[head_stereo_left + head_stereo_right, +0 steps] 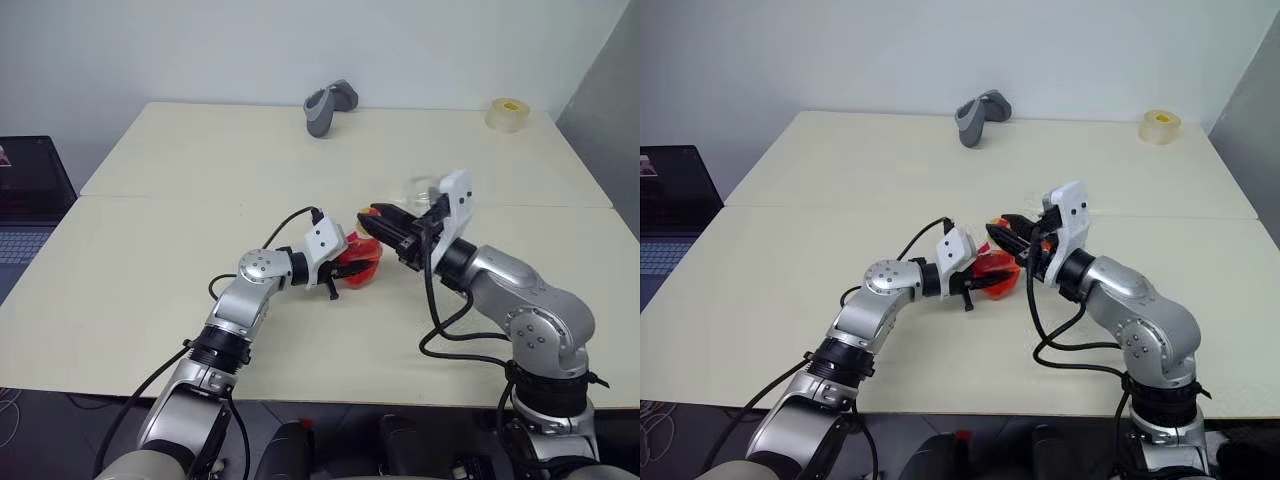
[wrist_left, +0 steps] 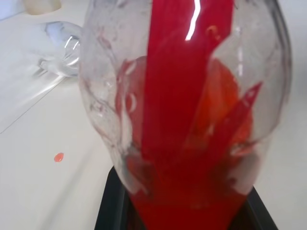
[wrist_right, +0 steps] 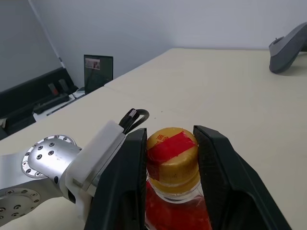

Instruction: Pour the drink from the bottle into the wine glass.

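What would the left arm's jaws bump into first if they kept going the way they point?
They already grip the bottle. Pushed straight on, it would probably pass beside the wine glass, though depth is hard to judge.

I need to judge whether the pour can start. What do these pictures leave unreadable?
- Wine glass: left wrist view, cut off by the bottle; in the left eye view a faint shape behind the right gripper.
- Cap: right wrist view, loosened or tight cannot be told.
- Left gripper: head views, its grip hidden behind the bottle.
- Bottle label: too small.
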Tool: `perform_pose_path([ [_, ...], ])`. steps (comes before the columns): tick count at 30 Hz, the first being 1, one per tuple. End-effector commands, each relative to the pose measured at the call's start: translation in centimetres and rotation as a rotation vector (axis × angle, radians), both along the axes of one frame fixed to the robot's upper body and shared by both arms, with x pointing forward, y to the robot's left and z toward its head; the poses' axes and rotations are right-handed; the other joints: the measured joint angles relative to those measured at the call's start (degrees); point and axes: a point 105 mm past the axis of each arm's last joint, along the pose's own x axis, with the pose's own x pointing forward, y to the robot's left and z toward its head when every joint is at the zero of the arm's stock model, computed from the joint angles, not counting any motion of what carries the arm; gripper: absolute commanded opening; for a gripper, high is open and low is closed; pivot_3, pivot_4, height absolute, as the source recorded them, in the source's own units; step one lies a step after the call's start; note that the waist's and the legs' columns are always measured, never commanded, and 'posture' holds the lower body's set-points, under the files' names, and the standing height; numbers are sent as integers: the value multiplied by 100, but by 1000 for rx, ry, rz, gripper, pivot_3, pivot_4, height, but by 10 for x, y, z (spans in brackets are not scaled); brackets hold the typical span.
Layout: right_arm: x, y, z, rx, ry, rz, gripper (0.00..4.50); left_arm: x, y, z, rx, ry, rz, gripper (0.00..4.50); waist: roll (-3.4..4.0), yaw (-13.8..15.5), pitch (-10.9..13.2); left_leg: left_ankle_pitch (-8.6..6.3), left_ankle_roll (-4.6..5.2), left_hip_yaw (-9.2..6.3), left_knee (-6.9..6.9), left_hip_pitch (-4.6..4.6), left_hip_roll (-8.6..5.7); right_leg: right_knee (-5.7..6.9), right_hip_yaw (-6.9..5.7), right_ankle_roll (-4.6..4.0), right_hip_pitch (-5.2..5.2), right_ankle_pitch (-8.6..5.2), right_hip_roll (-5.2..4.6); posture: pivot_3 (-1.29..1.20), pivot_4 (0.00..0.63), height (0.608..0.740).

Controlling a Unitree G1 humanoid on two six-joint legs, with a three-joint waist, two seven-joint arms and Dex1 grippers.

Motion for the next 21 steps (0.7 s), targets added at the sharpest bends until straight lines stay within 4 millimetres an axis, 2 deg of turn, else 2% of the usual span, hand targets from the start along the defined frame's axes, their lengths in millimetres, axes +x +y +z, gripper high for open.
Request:
perform_pose_path([
  [1, -10, 0, 17, 80, -43, 52, 1168, 0, -4, 20, -46, -64, -12, 762, 0, -1, 0, 0, 0, -1, 0, 0, 0, 0, -1, 0, 0, 0, 0, 0, 150, 740],
  [7, -14, -2, 23, -129, -242, 41, 1168, 0, -3, 20, -48, -65, -7, 760, 0, -3, 0, 0, 0, 1, 0, 0, -2, -2, -1, 1, 0, 0, 0, 0, 150, 740],
  [12, -21, -1, 25, -166, -297, 96, 1168, 0, -3, 20, -48, -65, -8, 756, 0, -1, 0, 0, 0, -1, -1, 0, 0, -1, -2, 1, 0, 0, 2, 0, 150, 740],
  [21, -21, 1, 29, -127, -307, 113, 1168, 0, -4, 20, -52, -66, -9, 756, 0, 4, 0, 0, 0, -1, 0, 0, 0, -1, -1, 0, 0, 0, 2, 0, 150, 740],
])
